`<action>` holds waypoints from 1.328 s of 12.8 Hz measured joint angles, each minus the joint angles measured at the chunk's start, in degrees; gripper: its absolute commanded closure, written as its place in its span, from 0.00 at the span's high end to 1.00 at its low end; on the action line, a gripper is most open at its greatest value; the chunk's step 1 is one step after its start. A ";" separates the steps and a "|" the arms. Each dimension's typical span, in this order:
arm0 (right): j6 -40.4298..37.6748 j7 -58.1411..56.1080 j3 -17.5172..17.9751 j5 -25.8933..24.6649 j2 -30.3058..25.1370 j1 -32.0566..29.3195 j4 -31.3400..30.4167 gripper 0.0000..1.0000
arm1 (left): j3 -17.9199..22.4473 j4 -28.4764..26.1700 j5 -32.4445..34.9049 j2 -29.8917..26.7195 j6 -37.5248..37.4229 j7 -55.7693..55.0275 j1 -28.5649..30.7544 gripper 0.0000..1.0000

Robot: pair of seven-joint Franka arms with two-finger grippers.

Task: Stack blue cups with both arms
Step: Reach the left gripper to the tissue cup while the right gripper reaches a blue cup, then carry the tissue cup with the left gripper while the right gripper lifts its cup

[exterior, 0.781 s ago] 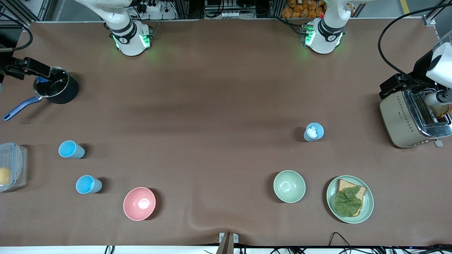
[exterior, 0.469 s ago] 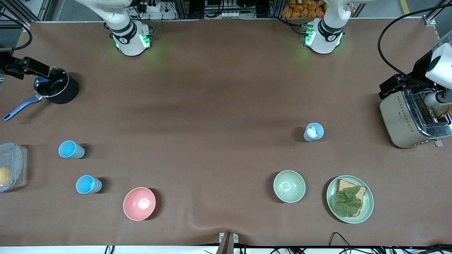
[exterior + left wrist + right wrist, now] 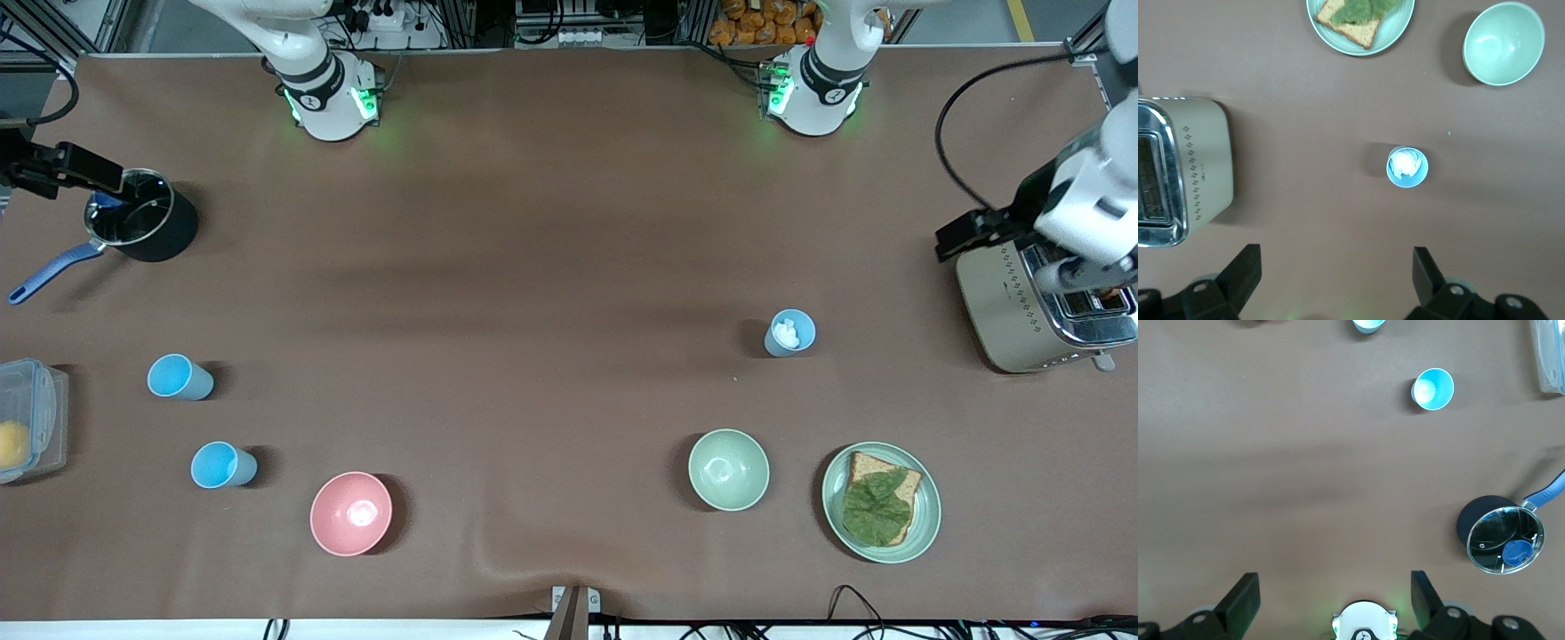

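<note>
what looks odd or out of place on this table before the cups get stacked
The grey-blue cup near the toaster has something white crumpled inside, which could block nesting. The two bright blue cups look empty and upright.

Sky-blue cups (image 3: 180, 377), pink bowl (image 3: 350, 514)

— What sits toward the right arm's end of the table (image 3: 533, 267)?
— A black pot (image 3: 142, 227) with a blue handle. Nearer the front camera is a clear lidded container (image 3: 31, 418) (something yellow inside), and a pink bowl (image 3: 350, 514) lies nearer still.
— And toward the left arm's end?
— A toaster (image 3: 1005, 302). Nearer the camera, a pale green bowl (image 3: 728, 469) stands beside a green plate (image 3: 929, 507) carrying bread (image 3: 867, 469) topped with a leaf (image 3: 876, 508).
</note>
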 measured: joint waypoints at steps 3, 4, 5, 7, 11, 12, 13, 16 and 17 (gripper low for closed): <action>0.23 0.04 -0.16 -0.03 0.17 -0.40 -0.47 1.00 | -1.03 -9.41 -0.09 2.48 11.62 0.01 -0.13 1.00; 0.78 0.12 -0.17 -0.06 0.69 -0.87 -0.90 1.00 | -1.46 -13.73 -0.10 2.94 16.82 0.01 -0.18 1.00; 1.86 0.19 -0.20 -0.09 1.75 -1.72 -1.29 1.00 | -1.97 -18.24 -0.11 3.31 22.41 0.01 -0.21 1.00; 5.08 0.19 -0.29 -0.17 5.54 -4.31 -1.90 1.00 | -3.00 -26.71 -0.12 4.28 33.99 0.00 -0.30 1.00; 16.33 -5.45 -0.55 -4.46 16.22 -8.16 -2.37 1.00 | -4.17 -33.57 -0.12 8.23 44.40 0.00 -0.34 0.99; 18.66 -7.16 -0.56 -5.12 19.17 -8.50 -2.35 1.00 | -4.32 -34.06 -0.12 9.16 45.53 0.00 -0.34 0.86; 20.70 -8.10 -0.60 -5.71 22.01 -8.74 -2.27 1.00 | -4.44 -34.65 -0.12 10.06 46.80 0.00 -0.34 0.69; 25.89 -9.68 -0.60 -6.50 29.06 -9.28 -1.85 1.00 | -4.70 -35.33 -0.12 12.28 48.28 0.00 -0.34 0.00; 26.99 -9.71 -0.40 -6.51 30.69 -9.12 -1.67 1.00 | -4.74 -35.33 -0.12 12.74 48.37 0.00 -0.34 0.00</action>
